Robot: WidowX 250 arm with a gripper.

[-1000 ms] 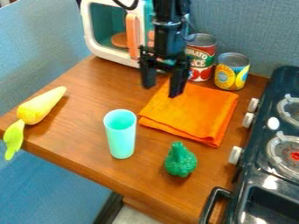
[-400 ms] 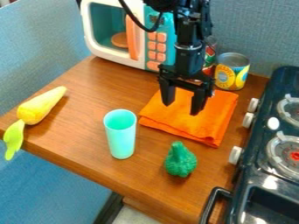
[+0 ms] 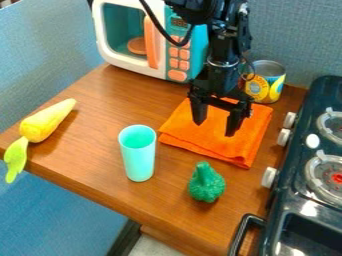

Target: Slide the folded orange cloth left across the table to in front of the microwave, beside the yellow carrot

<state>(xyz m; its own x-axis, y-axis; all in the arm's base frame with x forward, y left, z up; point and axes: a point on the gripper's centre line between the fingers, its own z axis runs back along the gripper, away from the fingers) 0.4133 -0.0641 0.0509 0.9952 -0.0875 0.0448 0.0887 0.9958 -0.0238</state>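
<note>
The gripper (image 3: pixel 216 130) is over the orange cloth (image 3: pixel 244 141); its two fingers (image 3: pixel 234 124) are wide apart. A green cup (image 3: pixel 139 154) stands near the cloth.

Cup (image 3: pixel 137 154) stands between carrot (image 3: pixel 47 122) and broccoli (image 3: pixel 206 184).

the black gripper (image 3: pixel 215 129) has moved right and toward the viewer, from above the back left part of the orange cloth (image 3: pixel 194 135) to over its middle, with a large shift first, then a small one. the arm (image 3: pixel 224 72) has moved too, uncovering the microwave's orange buttons (image 3: pixel 178 64) and crossing in front of the red can and the left side of the yellow can (image 3: pixel 270 85).
</note>
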